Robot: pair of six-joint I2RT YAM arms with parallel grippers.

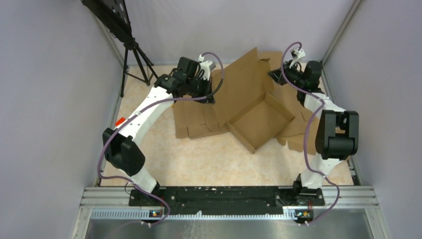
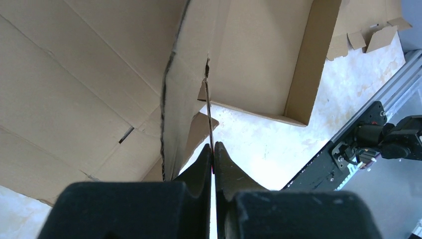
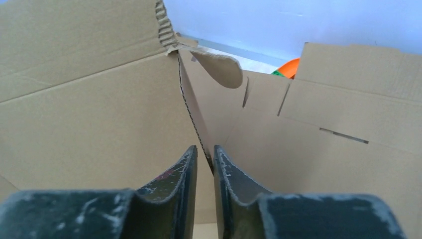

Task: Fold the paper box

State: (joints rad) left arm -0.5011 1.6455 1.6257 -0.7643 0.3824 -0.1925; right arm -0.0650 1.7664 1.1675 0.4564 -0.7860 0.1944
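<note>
On the table [image 1: 199, 159], gripping a paper box [image 1: 260, 123] flap with closed left end effector [image 2: 213, 147], straddling another edge with part-open right end effector [image 3: 205, 149].

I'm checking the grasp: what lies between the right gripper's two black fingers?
A thin corrugated flap edge of the brown cardboard paper box stands in the narrow gap of the right gripper, whose jaws are not clamped on it. The right wrist view shows this.

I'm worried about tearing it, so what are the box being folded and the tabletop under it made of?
The paper box: brown corrugated cardboard, matte and uncoated; wavy fluting shows along its cut edges. The tabletop: smooth, pale with beige marbling, probably laminate or a printed sheet; the look leaves that open.
</note>
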